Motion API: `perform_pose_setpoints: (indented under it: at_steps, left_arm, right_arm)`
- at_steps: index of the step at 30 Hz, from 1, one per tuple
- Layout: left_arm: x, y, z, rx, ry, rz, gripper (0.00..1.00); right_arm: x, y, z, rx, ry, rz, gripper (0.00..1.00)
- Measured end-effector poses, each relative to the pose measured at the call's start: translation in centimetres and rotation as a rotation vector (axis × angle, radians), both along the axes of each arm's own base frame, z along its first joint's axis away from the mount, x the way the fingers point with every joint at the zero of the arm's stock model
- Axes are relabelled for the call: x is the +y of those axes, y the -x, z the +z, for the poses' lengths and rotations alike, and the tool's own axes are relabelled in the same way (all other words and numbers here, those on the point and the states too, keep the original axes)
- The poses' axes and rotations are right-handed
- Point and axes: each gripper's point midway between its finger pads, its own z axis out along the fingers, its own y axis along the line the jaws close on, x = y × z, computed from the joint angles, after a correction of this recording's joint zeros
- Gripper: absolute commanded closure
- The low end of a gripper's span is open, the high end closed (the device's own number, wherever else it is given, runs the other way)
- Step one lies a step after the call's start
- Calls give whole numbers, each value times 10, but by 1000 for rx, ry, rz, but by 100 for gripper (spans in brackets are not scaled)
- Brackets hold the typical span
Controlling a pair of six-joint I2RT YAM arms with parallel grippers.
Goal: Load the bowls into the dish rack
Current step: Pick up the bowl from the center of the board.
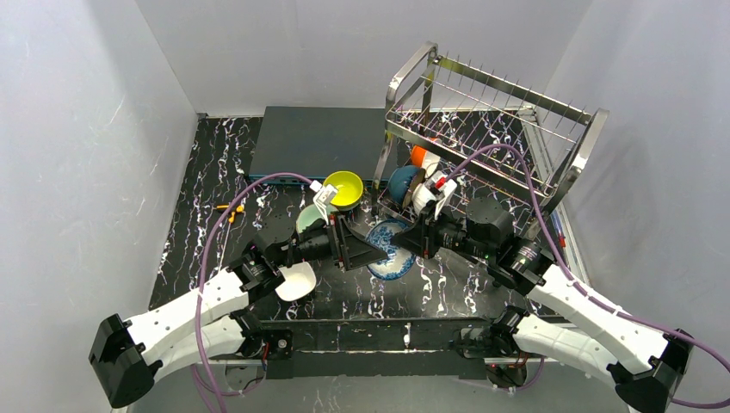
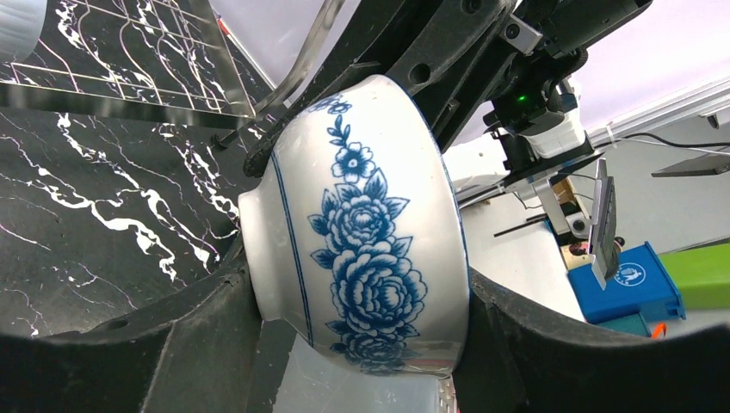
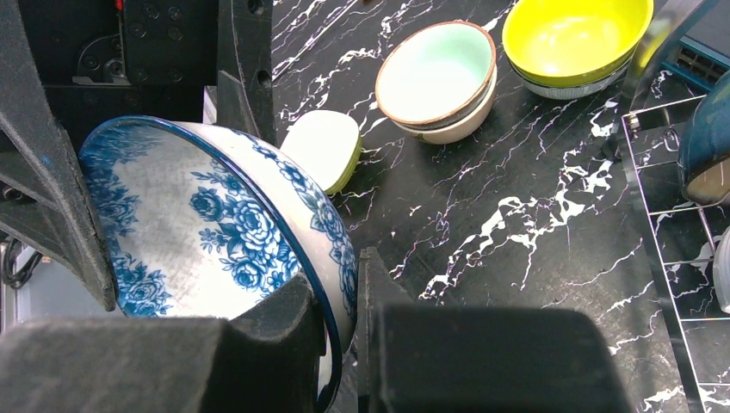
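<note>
Only in left-wrist view: foot of blue-floral bowl (image 2: 370, 249).

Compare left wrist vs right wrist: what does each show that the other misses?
Left wrist only: the floral bowl's foot, the left fingers against its foot and rim, and a blue bin beyond the table.
Right wrist only: the bowl's inside, the right fingers pinching its rim, and the pale green bowl, yellow bowl and cream bowl on the table.
Both: the floral bowl, the marbled table and a corner of the rack.
</note>
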Motion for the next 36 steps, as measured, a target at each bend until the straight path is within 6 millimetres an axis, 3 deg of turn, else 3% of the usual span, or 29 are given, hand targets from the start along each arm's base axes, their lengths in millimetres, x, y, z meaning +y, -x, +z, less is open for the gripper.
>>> perform_pose_setpoints:
  at_steps: [4, 6, 10, 16, 18, 25, 31, 36]
  left_arm:
    - [0, 0, 0, -1, 0, 1, 100]
    - [0, 0, 0, -1, 0, 2, 100]
    - [0, 0, 0, 0, -1, 4, 100]
    - [1, 2, -4, 9, -11, 0, 100]
    - [1, 2, -8, 16, -19, 3, 100]
    - [2, -2, -18, 27, -43, 25, 100]
    - [-1, -7, -29, 10, -77, 35, 100]
    - [-9, -17, -58, 28, -160, 37, 100]
  right_arm:
    - [0, 0, 0, -1, 1, 0, 99]
    - [0, 0, 0, -1, 1, 0, 97]
    - [0, 0, 0, 0, 1, 1, 68]
    - [3, -2, 7, -6, -31, -7, 52]
    - [3, -4, 9, -12, -33, -12, 38]
    - [-2, -11, 32, -76, -39, -47, 9]
    - [-11, -14, 55, -148, -55, -80, 1]
    - [-17, -12, 63, -169, -73, -95, 1]
